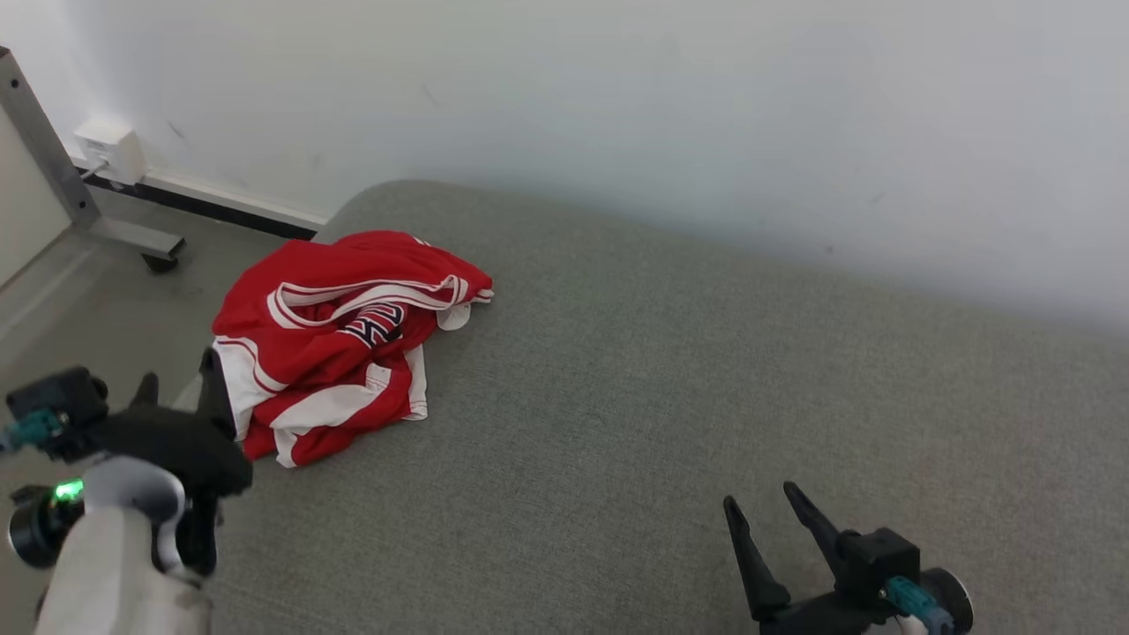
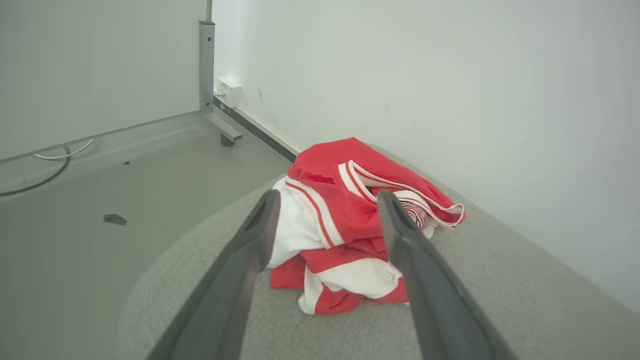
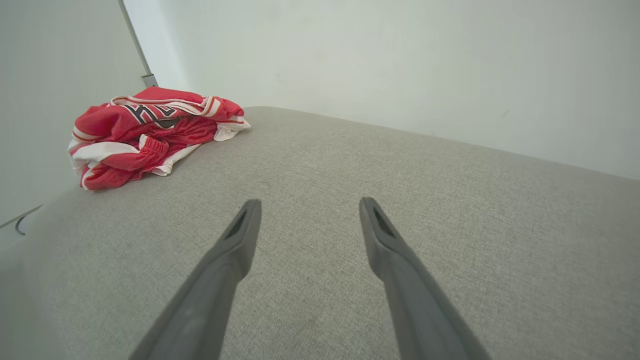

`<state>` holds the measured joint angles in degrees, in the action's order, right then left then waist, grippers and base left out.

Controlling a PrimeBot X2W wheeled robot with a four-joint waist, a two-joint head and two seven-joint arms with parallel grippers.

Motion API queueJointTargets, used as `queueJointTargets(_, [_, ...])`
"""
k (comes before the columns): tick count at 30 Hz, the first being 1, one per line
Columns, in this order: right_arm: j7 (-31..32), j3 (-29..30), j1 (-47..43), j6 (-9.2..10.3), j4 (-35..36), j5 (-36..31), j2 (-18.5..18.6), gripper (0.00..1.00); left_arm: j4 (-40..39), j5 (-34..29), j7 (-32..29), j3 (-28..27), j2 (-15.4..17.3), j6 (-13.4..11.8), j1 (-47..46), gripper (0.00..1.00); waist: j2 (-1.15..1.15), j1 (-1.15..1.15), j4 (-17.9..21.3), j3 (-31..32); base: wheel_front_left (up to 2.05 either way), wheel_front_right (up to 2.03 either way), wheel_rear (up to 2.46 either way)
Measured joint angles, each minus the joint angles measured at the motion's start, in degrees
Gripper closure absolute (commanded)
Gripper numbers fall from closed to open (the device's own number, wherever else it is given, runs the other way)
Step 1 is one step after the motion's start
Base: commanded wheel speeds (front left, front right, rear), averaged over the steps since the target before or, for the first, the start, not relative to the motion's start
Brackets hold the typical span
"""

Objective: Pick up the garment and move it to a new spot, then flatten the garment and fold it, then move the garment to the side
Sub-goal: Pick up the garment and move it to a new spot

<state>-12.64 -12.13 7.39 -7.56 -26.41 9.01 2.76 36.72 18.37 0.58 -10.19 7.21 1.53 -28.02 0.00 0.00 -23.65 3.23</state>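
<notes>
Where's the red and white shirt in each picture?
Head view: the shirt is left of the middle.
Left wrist view: the shirt is in the middle.
Right wrist view: the shirt is at the upper left.
Shared landmark: the grey cushion it lies on.

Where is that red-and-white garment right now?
In the head view, the red-and-white garment lies on the far left corner of the grey cushion, near the wall, ahead of the open left claw.
</notes>
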Motion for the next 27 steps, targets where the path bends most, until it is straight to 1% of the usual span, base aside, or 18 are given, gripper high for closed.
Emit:
queueJointTargets(2, [1.2, 0.4, 0.6, 0.0, 1.7, -1.6, 0.0, 0.0, 2.3, 2.0, -2.3, -0.7, 0.2, 0.1, -4.3, 0.0, 0.0, 0.01, 0.4, -1.7, 0.0, 0.0, 0.0])
queueJointTargets(3, [2.3, 0.6, 1.1, 0.0, 3.8, -3.1, 0.0, 0.0, 4.3, 3.5, -4.3, -1.6, 0.9, 0.5, -7.8, 0.0, 0.01, 0.0, 1.1, -3.6, 0.0, 0.0, 0.0])
queueJointTargets(5, [3.5, 0.6, 1.3, 0.0, 5.9, -4.1, 0.0, 0.0, 6.4, 5.2, -6.9, -2.5, 1.8, 0.5, -10.8, 0.0, 0.01, 0.01, 1.9, -5.7, 0.0, 0.0, 0.0])
queueJointTargets(7, [4.5, 0.5, 1.4, 0.0, 7.9, -5.2, 0.0, 0.0, 8.7, 5.7, -9.7, -2.6, 2.7, 0.5, -13.4, 0.0, 0.01, 0.02, 2.8, -8.0, 0.0, 0.0, 0.0])
queueJointTargets(11, [6.5, 0.0, 1.4, 0.0, 11.7, -6.4, 0.0, 0.0, 12.6, 5.5, -14.5, -1.8, 4.5, -0.7, -16.6, 0.0, 0.01, 0.02, 4.8, -12.1, 0.0, 0.0, 0.0])
queueJointTargets(13, [7.3, -0.3, 1.5, 0.0, 13.3, -6.7, 0.0, 0.0, 13.9, 4.4, -15.4, -1.1, 5.3, -2.6, -17.5, 0.0, 0.01, 0.02, 5.8, -14.0, 0.0, 0.0, 0.0])
queueJointTargets(15, [8.0, -0.7, 1.5, 0.0, 14.4, -7.0, 0.0, 0.0, 15.1, 2.7, -16.2, -0.1, 6.4, -3.8, -17.8, 0.0, 0.01, 0.02, 6.9, -15.7, 0.0, 0.0, 0.0])
queueJointTargets(17, [8.3, -1.3, 1.5, 0.0, 15.3, -7.0, 0.0, 0.0, 16.0, 2.5, -16.1, -0.1, 7.0, -4.8, -17.8, 0.0, 0.01, 0.02, 7.9, -17.2, 0.0, 0.0, 0.0])
queueJointTargets(22, [9.2, -1.9, 1.3, 0.0, 16.7, -7.0, 0.0, 0.0, 16.7, 1.4, -15.0, 0.7, 8.7, -5.6, -17.7, 0.0, 0.01, 0.01, 10.9, -19.6, 0.0, 0.0, 0.0])
queueJointTargets(23, [9.4, -1.8, 1.2, 0.0, 16.9, -7.0, 0.0, 0.0, 16.6, 1.2, -14.4, 1.0, 8.8, -5.6, -17.6, 0.56, 0.01, 0.01, 11.4, -20.0, 0.0, 0.0, 0.0])
queueJointTargets(24, [9.4, -1.8, 1.2, 0.0, 16.9, -7.0, 0.0, 0.0, 16.6, 1.2, -14.4, 1.0, 8.8, -5.6, -17.6, 1.0, 0.01, 0.01, 11.4, -20.0, 0.0, 0.0, 0.0])
queueJointTargets(27, [9.5, -1.3, 1.0, 0.0, 17.1, -7.0, 0.1, 0.0, 16.6, 0.7, -14.5, 1.6, 9.4, -5.5, -17.6, 1.0, 0.01, 0.02, 12.5, -21.0, 0.0, 0.0, 0.0])
